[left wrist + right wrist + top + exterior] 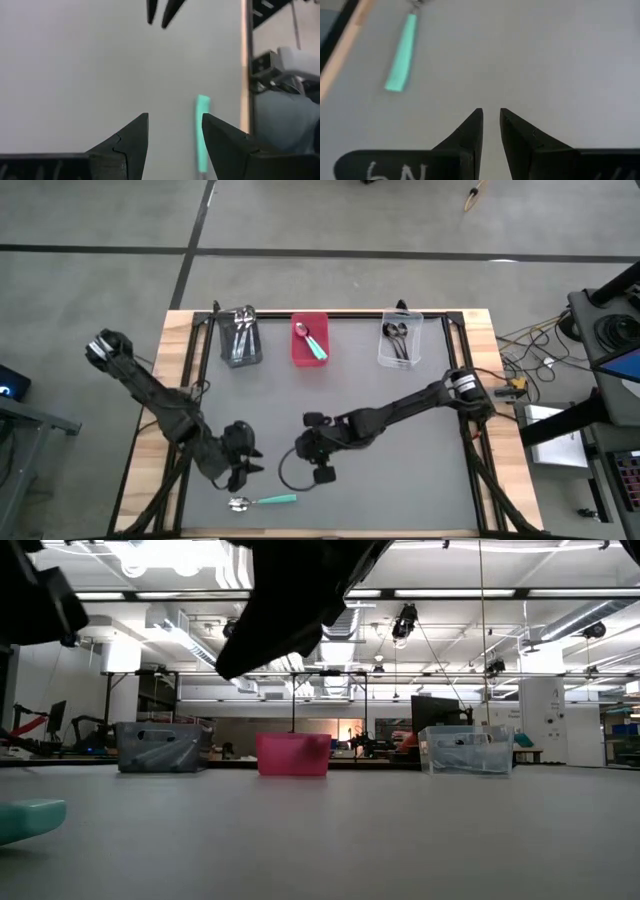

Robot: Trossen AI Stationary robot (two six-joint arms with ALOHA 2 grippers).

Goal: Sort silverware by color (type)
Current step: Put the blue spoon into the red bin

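Grey tabletop (400, 480), wooden-edged, under bright workshop lights. Near its front edge, one teal-handled spoon (262, 501) lying flat, alone. Just above it, left hand (243, 470), fingers spread, grasping nothing. Beside that, right hand (322, 474), fingers nearly closed, empty. Along the far edge, grey bin (241, 338), red bin (309, 340), clear bin (399, 342), each holding spoons.
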